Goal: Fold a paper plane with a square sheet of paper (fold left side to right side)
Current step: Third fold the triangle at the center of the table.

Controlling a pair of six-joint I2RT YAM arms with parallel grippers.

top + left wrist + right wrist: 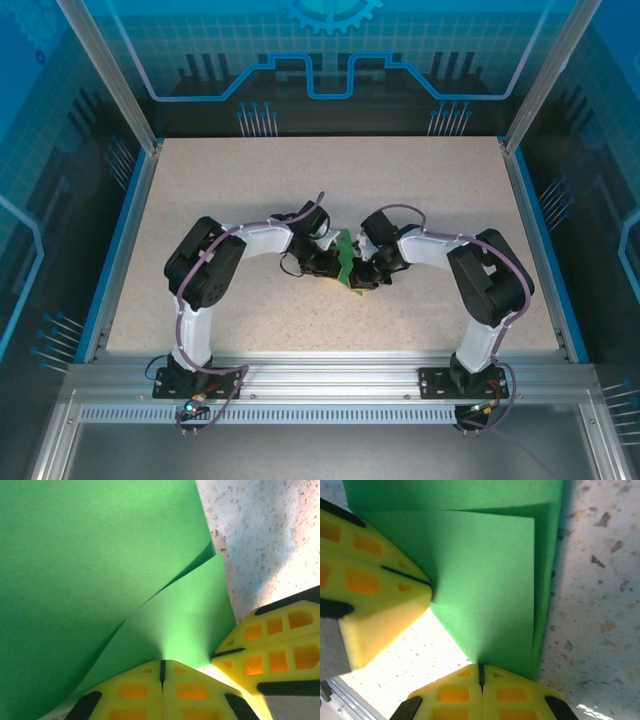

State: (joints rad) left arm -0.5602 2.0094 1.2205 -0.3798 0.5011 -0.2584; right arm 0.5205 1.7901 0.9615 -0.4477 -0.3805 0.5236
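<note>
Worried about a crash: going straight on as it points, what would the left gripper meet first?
The green paper sheet that the left gripper pinches, rising right ahead of it; the right gripper probably lies aside.

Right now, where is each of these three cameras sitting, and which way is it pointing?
Top external: above and behind the arms, looking down at the table; both arms show, meeting at the square sheet of paper.
Left wrist: on the left arm, looking along the left gripper, shut on the paper.
Right wrist: on the right arm, looking along the right gripper, shut on the paper.
Both wrist views share the paper, the table and the other gripper.
</note>
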